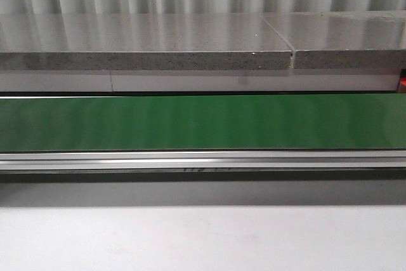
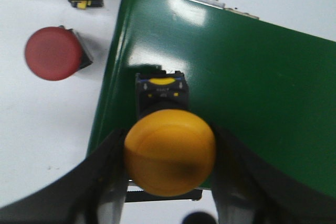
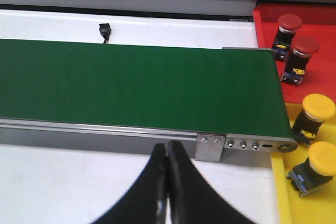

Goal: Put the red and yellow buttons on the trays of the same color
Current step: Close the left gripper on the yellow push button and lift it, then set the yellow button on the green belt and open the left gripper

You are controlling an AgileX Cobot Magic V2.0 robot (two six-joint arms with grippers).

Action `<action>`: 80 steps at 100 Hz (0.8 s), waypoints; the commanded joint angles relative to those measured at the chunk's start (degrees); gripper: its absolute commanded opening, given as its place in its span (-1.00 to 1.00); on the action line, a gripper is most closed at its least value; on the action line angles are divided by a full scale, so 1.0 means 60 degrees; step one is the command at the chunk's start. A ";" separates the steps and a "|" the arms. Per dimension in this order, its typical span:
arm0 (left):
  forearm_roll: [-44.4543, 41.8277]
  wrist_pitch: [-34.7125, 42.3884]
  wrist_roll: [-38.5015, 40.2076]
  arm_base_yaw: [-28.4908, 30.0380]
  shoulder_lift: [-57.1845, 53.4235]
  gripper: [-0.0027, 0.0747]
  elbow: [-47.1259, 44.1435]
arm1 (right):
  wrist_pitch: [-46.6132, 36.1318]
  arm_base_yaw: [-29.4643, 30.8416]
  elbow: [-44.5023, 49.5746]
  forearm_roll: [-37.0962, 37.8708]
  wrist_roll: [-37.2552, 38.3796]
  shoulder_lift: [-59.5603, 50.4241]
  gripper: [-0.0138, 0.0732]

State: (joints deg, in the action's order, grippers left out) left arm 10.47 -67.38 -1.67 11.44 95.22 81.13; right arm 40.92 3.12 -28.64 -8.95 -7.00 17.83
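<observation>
Your left gripper (image 2: pixel 169 182) grasps a yellow button (image 2: pixel 170 152) over the belt (image 2: pixel 252 87), your right gripper (image 3: pixel 167 182) is clenched empty; next, probably release it onto the belt.

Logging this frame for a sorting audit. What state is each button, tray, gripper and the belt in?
Left gripper: shut on yellow button, over green belt.
Right gripper: shut, empty.
Red tray: two red buttons.
Yellow tray: two yellow buttons.
Red button: loose, unsorted.
</observation>
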 commanded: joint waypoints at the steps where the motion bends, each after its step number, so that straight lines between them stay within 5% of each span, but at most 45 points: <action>1: 0.0092 -0.0001 -0.0029 -0.0252 -0.0155 -0.39 0.0219 | -0.0716 0.0025 -0.0232 -0.0100 -0.0083 0.0059 -0.85; 28: 0.0033 -0.0017 -0.0029 -0.0484 0.0184 -0.36 0.0243 | -0.0716 0.0025 -0.0232 -0.0100 -0.0083 0.0059 -0.85; 55: 0.0678 -0.0036 -0.0204 -0.0484 0.0165 0.55 0.0285 | -0.0716 0.0025 -0.0232 -0.0100 -0.0083 0.0059 -0.85; 80: 0.1805 0.0504 -0.0380 -0.0500 -0.0108 0.58 0.0459 | -0.0716 0.0025 -0.0232 -0.0100 -0.0083 0.0059 -0.85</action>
State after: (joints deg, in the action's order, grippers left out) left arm 18.01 -66.23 -3.28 8.94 98.22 81.32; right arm 40.92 3.12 -28.64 -8.95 -7.00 17.83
